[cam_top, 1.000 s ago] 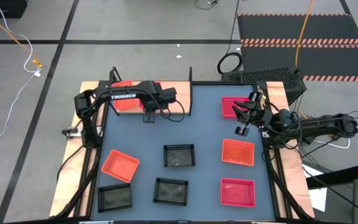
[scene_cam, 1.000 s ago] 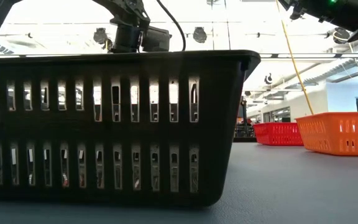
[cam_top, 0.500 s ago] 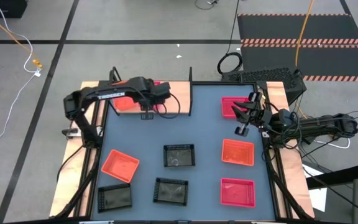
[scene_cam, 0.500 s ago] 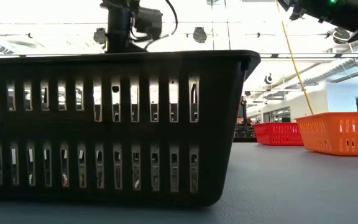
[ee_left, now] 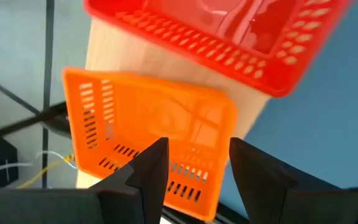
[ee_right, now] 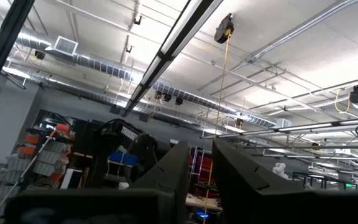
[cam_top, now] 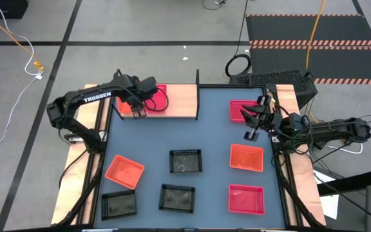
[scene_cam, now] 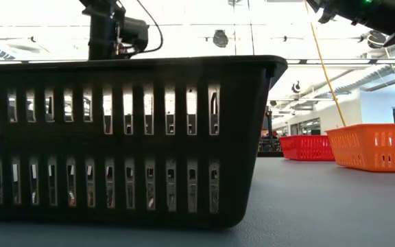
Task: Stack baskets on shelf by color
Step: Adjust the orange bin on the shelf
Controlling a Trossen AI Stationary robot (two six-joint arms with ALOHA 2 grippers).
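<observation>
On the pale wooden shelf (cam_top: 179, 103) at the table's far left stand an orange basket (ee_left: 148, 143) and, beside it, a pink-red basket (ee_left: 229, 37), both flat on the board (ee_left: 114, 59). My left gripper (ee_left: 197, 149) hangs open above the orange basket's rim, pointing steeply down, and touches nothing; in the high view it (cam_top: 138, 111) is over the shelf's left part. My right gripper (cam_top: 248, 134) waits at the table's right side, pointing up, its fingers (ee_right: 229, 165) slightly apart around nothing.
Loose baskets lie on the blue-grey table: orange (cam_top: 124, 171), black (cam_top: 185, 161), black (cam_top: 177, 198), black (cam_top: 118, 204), pink (cam_top: 245, 111), orange (cam_top: 246, 157), pink-red (cam_top: 246, 198). Thin black uprights (cam_top: 198, 93) stand at the shelf's corners. A black basket (scene_cam: 115, 137) fills the low view.
My left gripper has travelled along the shelf toward the table's left edge, rising a little and rolling at the wrist. The baskets on the table have stayed put.
</observation>
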